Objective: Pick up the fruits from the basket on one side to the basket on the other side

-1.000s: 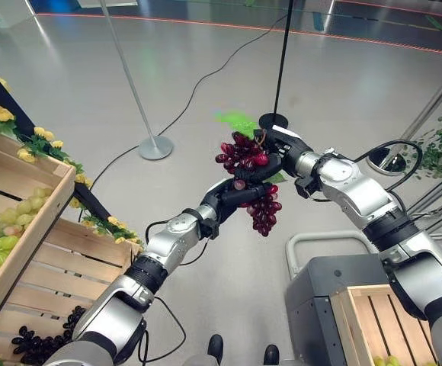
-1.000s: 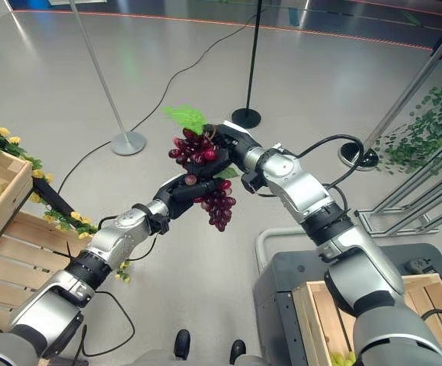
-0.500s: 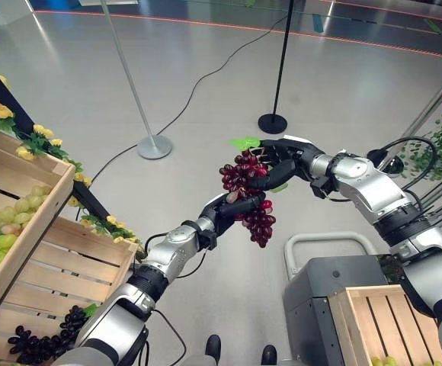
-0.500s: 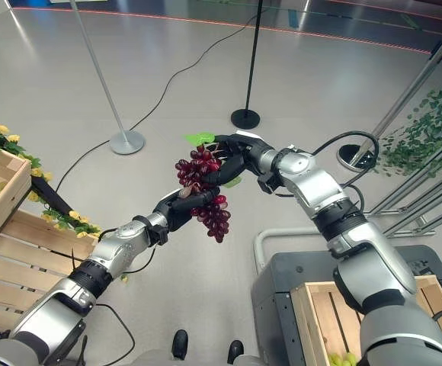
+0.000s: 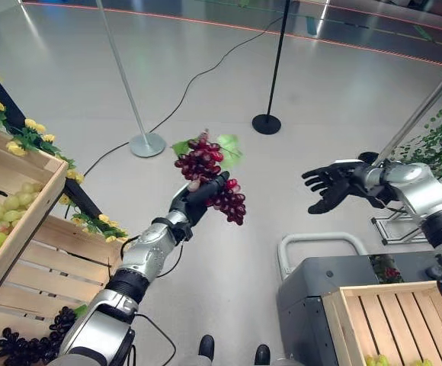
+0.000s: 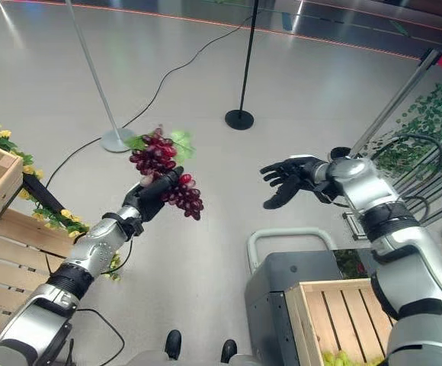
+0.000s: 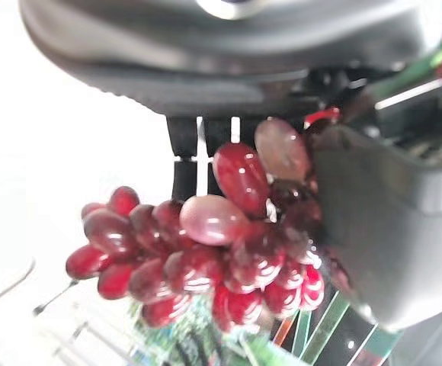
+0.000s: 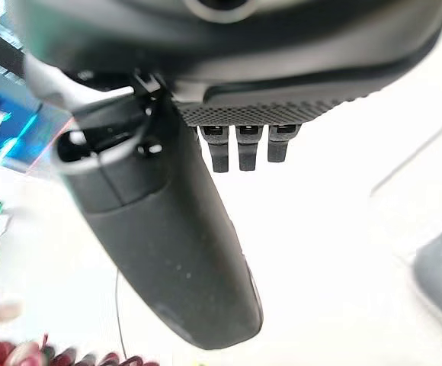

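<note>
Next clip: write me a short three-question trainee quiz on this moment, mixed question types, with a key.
1. True or false: the right hand holds the red grapes.
2. Which hand is curled round the red grapes? A) left hand B) right hand C) neither
3. Fill in: the wooden crate on the robot's left holds ____ grapes.

Key: 1. False; its fingers are spread and hold nothing. 2. A. 3. Green.
</note>
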### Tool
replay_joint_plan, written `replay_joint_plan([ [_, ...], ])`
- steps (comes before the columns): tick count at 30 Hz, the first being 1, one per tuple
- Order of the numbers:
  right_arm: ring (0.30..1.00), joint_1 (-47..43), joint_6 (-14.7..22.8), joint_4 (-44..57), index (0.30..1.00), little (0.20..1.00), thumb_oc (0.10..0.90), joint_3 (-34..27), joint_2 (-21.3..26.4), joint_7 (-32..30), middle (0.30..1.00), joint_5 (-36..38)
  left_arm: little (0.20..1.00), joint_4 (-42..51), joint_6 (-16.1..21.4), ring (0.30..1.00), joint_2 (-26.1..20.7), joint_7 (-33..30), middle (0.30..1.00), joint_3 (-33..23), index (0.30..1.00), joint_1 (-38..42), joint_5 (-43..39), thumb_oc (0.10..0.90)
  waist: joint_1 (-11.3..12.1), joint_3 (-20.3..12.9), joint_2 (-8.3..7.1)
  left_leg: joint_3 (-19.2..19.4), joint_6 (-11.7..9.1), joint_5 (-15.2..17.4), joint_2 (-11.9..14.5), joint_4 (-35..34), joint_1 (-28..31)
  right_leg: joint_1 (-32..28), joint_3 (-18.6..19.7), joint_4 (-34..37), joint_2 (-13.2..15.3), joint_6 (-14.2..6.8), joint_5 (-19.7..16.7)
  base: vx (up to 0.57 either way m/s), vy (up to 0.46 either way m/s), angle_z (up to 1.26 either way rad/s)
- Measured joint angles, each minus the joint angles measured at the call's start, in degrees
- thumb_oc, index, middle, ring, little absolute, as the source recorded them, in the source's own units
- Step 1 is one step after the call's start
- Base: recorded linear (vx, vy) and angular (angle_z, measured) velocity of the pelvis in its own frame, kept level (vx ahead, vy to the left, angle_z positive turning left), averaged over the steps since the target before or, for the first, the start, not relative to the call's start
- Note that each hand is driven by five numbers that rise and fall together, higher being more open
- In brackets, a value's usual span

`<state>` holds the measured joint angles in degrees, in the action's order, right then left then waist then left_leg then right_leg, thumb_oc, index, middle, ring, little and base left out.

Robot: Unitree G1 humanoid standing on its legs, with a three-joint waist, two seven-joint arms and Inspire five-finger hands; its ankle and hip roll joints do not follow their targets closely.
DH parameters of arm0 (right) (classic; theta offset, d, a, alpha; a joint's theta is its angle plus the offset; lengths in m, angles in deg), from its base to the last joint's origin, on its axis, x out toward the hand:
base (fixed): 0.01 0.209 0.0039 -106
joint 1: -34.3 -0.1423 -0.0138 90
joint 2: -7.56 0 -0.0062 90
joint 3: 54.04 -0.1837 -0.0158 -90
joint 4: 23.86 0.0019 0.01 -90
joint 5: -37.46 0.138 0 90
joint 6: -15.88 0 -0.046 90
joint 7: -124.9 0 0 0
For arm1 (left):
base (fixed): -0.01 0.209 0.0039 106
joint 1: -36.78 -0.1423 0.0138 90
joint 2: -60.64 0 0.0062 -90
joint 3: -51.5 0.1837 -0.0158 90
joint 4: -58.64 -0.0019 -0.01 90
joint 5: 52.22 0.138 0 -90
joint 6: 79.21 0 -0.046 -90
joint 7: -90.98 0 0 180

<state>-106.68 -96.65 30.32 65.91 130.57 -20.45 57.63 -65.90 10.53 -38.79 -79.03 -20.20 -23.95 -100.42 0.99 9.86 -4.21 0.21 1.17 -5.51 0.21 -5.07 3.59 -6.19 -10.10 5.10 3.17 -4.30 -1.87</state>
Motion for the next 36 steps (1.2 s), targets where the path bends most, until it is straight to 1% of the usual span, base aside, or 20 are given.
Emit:
replay_joint_plan([
  [1, 0.900, 1.5, -0.1, 1.0, 0.900, 0.900, 0.800, -1.4, -0.3, -1.0, 0.900, 1.7, 0.300, 0.0, 0.1, 0.300, 0.3, 0.0, 0.300, -0.2, 0.300, -0.4, 0.0, 0.400, 0.0, 0.0, 0.00, 0.0, 0.0, 0.0, 0.0, 0.0, 0.0, 0.0, 0.0, 0.0, 0.0, 0.0, 0.0, 0.00, 0.000, 0.00],
  [2, 0.900, 4.5, -0.1, 2.8, 0.900, 0.900, 0.800, -4.9, -1.6, -2.8, 0.900, 3.9, 0.300, 0.0, 0.7, 0.300, 1.1, 0.1, 0.300, -1.1, 0.300, -1.7, 0.0, 0.400, 0.0, 0.0, -0.03, 0.0, 0.0, 0.0, 0.0, 0.0, 0.2, -0.2, 0.0, 0.0, 0.0, 0.0, 0.0, 0.00, 0.000, 0.00],
  [6, 0.900, 10.4, 0.0, 5.4, 0.900, 0.900, 0.800, -7.2, -5.9, -7.8, 0.900, 8.1, 0.300, 0.0, 1.1, 0.300, 2.9, 0.0, 0.300, -1.2, 0.300, -6.0, -0.1, 0.400, 0.0, 0.0, -0.05, 0.0, 0.0, 0.0, 0.0, 0.0, 0.2, -0.3, 0.0, 0.0, 0.0, 0.0, 0.0, 0.00, 0.000, 0.00],
  [8, 0.900, 15.8, 1.7, 7.0, 0.900, 0.900, 0.800, -10.4, -10.5, -11.6, 0.900, 9.8, 0.300, 0.0, 1.2, 0.300, 3.3, 0.0, 0.300, -1.3, 0.300, -9.0, -0.1, 0.400, 0.0, -0.1, -0.19, -0.1, 0.0, 0.0, 0.0, 0.0, 0.2, -0.3, -0.1, 0.0, 0.0, 0.1, 0.1, 0.00, 0.000, 0.00],
  [11, 0.900, 21.9, 4.0, 8.0, 0.900, 0.900, 0.800, -11.8, -15.0, -13.8, 0.900, 9.8, 0.300, -0.3, 1.2, 0.300, 3.6, -0.1, 0.300, -1.3, 0.300, -11.9, -0.1, 0.400, 0.2, -0.2, -0.23, -0.2, 0.0, 0.0, 0.0, 0.0, 0.1, -0.2, -0.2, 0.0, 0.0, 0.1, 0.1, 0.00, 0.000, 0.00],
  [15, 0.900, 30.7, 6.2, 9.0, 0.900, 0.900, 0.800, -11.7, -19.8, -14.7, 0.900, 9.5, 0.300, -0.1, 1.3, 0.300, 3.8, -0.7, 0.300, -2.1, 0.300, -15.6, -0.1, 0.400, 0.8, -0.1, -0.21, -0.5, 0.0, 0.0, -0.1, 0.0, 0.0, -0.3, -0.5, 0.0, 0.1, 0.1, 0.2, 0.04, -0.044, 0.04],
  [17, 0.900, 33.2, 6.2, 9.0, 0.900, 0.900, 0.800, -11.5, -21.0, -14.8, 0.900, 9.4, 0.300, -0.1, 1.3, 0.300, 4.4, -1.2, 0.300, -3.0, 0.300, -16.4, 0.1, 0.400, 0.9, -0.1, -0.18, -1.3, -0.1, 0.0, -0.1, -0.1, -0.2, -0.4, -1.2, 0.0, 0.1, 0.1, 0.2, 0.02, -0.097, 0.14],
  [19, 0.900, 34.5, 6.5, 8.9, 0.900, 0.900, 0.800, -11.4, -21.5, -15.4, 0.900, 9.4, 0.300, -0.1, 1.3, 0.300, 4.6, -1.7, 0.300, -3.1, 0.300, -16.5, 0.1, 0.400, 1.5, -0.1, -0.18, -1.6, -0.3, 0.0, 0.0, 0.0, -0.1, -0.6, -1.5, 0.0, 0.0, 0.2, 0.3, 0.04, -0.121, 0.10],
  [24, 0.900, 35.1, 10.6, 7.4, 0.900, 0.900, 0.800, -10.8, -24.8, -18.5, 0.900, 10.0, 0.300, 0.8, 3.6, 0.300, 5.7, -3.1, 0.300, -3.1, 0.300, -18.4, 0.1, 0.400, 2.1, -0.1, -0.13, -3.3, -0.7, -0.5, 0.2, 0.0, -0.2, -1.3, -3.1, 0.1, -0.4, 0.6, 0.6, -0.03, -0.079, 0.16],
  [26, 0.900, 35.1, 12.3, 6.2, 0.900, 0.900, 0.800, -10.4, -26.5, -20.3, 0.900, 10.1, 0.300, 0.9, 4.6, 0.300, 7.0, -3.3, 0.300, -3.0, 0.300, -18.8, 0.0, 0.400, 3.4, 0.0, 0.00, -3.3, -1.3, -0.5, 0.6, -0.3, -1.0, -1.2, -3.7, 0.0, -0.8, 0.9, 0.8, -0.15, -0.027, 0.25],
  [27, 0.900, 35.1, 12.6, 5.8, 0.900, 0.900, 0.800, -10.1, -27.0, -20.7, 0.900, 10.1, 0.300, 0.9, 4.6, 0.300, 7.4, -3.3, 0.300, -3.0, 0.300, -18.8, 0.0, 0.400, 3.6, 0.0, 0.02, -2.9, -1.4, -0.6, 0.8, -0.4, -1.5, -1.2, -4.7, 0.0, -0.9, 1.0, 0.9, -0.23, -0.008, 0.68],
  [28, 0.900, 35.1, 14.0, 4.7, 0.900, 0.900, 0.800, -9.0, -27.2, -22.0, 0.900, 11.5, 0.300, 0.9, 4.7, 0.300, 8.2, -3.3, 0.300, -2.8, 0.300, -18.3, 0.0, 0.400, 3.2, 0.3, 0.09, 2.1, -1.3, -0.4, 2.2, 0.3, -3.4, -1.3, -7.6, -0.1, -0.9, 1.1, 1.0, -0.20, 0.006, 0.98],
  [29, 0.900, 35.2, 14.2, 4.2, 0.900, 0.900, 0.800, -8.9, -27.2, -22.7, 0.900, 12.4, 0.300, 0.9, 4.7, 0.300, 8.8, -3.2, 0.300, -2.6, 0.300, -17.7, 0.1, 0.400, 2.9, 0.7, -0.07, 5.6, -1.4, -0.1, 3.5, 1.7, -4.7, -1.2, -9.8, -0.1, -0.6, 1.2, 1.3, -0.23, 0.076, 1.28],
  [30, 0.900, 35.0, 14.3, 3.3, 0.900, 0.900, 0.800, -9.0, -27.1, -23.9, 0.900, 14.2, 0.300, 0.9, 4.7, 0.300, 9.5, -3.0, 0.300, -2.0, 0.300, -16.5, 0.1, 0.400, 2.9, 1.7, -0.54, 9.4, -0.7, 1.0, 4.4, 6.2, -7.0, -0.8, -12.7, -0.5, 0.3, 1.5, 1.7, -0.17, 0.216, 1.14],
  [31, 0.900, 34.2, 14.3, 1.5, 0.900, 0.900, 0.800, -9.1, -27.2, -24.7, 0.900, 16.2, 0.300, 0.8, 4.8, 0.300, 9.7, -2.7, 0.300, -1.1, 0.300, -15.5, 0.1, 0.400, 3.0, 3.1, -1.08, 10.0, -0.6, 1.4, 4.5, 11.8, -9.1, -0.2, -14.0, -2.0, 1.7, 1.2, 2.4, -0.12, 0.265, 0.89],
  [32, 0.900, 33.5, 14.3, 0.2, 0.900, 0.900, 0.800, -9.1, -27.5, -24.8, 0.900, 16.8, 0.300, 0.8, 4.9, 0.300, 9.6, -2.5, 0.300, -0.9, 0.300, -15.3, 0.1, 0.400, 3.2, 4.0, -1.19, 9.9, -1.0, 2.3, 4.3, 13.7, -9.5, 0.5, -14.3, -3.9, 2.7, 0.9, 3.1, 0.07, 0.297, 0.65],
  [33, 0.900, 32.6, 14.5, -1.8, 0.900, 0.900, 0.800, -9.6, -27.8, -24.9, 0.900, 17.7, 0.300, 0.3, 4.9, 0.300, 9.8, -1.9, 0.300, -0.8, 0.300, -15.3, 0.1, 0.400, 2.8, 5.2, -0.02, 11.6, -0.7, 3.4, 4.3, 13.7, -9.1, 1.0, -14.9, -7.0, 3.8, 0.3, 4.5, -0.01, 0.175, 0.70],
  [34, 0.900, 33.8, 15.1, -2.7, 0.900, 0.900, 0.800, -11.6, -28.3, -25.0, 0.900, 19.1, 0.300, -0.4, 5.0, 0.300, 10.1, -1.4, 0.300, -0.4, 0.300, -15.2, 0.1, 0.400, 1.6, 6.7, 1.86, 11.9, -0.6, 5.0, 4.2, 11.3, -6.3, 0.8, -15.3, -11.1, 4.9, -1.0, 7.2, -0.04, 0.135, 0.73],
  [35, 0.900, 34.9, 15.8, -2.6, 0.900, 0.900, 0.800, -12.1, -28.6, -25.1, 0.900, 19.4, 0.300, -0.3, 5.2, 0.300, 10.3, -1.5, 0.300, -0.3, 0.300, -15.3, 0.1, 0.400, 1.6, 7.2, 1.89, 11.4, -0.1, 4.3, 3.6, 12.1, -6.4, 1.0, -15.0, -12.4, 5.3, -1.4, 7.9, -0.17, 0.088, 0.74],
  [36, 0.900, 37.2, 16.9, -2.2, 0.900, 0.900, 0.800, -12.2, -28.7, -25.1, 0.900, 21.1, 0.300, 0.1, 6.2, 0.300, 9.7, -1.3, 0.300, 0.0, 0.300, -15.3, 0.1, 0.400, 1.6, 7.6, 1.64, 10.0, 0.5, 5.4, 2.2, 14.1, -8.2, 2.4, -12.9, -14.5, 6.4, -1.8, 9.3, -0.15, 0.074, 0.58],
])
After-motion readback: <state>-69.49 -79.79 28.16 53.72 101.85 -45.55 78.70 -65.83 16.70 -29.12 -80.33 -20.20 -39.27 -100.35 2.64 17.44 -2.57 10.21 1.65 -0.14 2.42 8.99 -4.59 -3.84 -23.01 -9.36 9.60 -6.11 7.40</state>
